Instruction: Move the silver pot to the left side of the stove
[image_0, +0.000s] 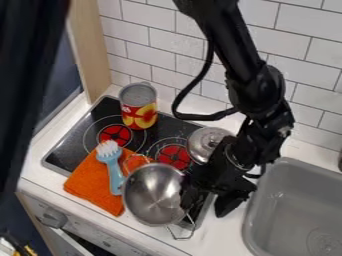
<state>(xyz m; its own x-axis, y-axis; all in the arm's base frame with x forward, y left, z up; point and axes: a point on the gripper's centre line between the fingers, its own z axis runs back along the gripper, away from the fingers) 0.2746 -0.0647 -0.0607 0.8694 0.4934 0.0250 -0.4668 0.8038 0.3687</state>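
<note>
The wire handle (180, 238) is jutting nearest us — the silver pot (152, 192) is sitting at the front of the stove (61, 159), probably light, stiff, slick. Thin rim (125, 200) is inviting a pinch — the gripper (205, 207) is hanging there, 2 jaws apart.

Pot (150, 197) silver; cloth (87, 180) solid orange. Brush (115, 175) pale blue — bristles (107, 148) white. Stove (69, 156) black with red burner (175, 157) centres; can (139, 107) label red and yellow — wall tiles (157, 42) white.
</note>
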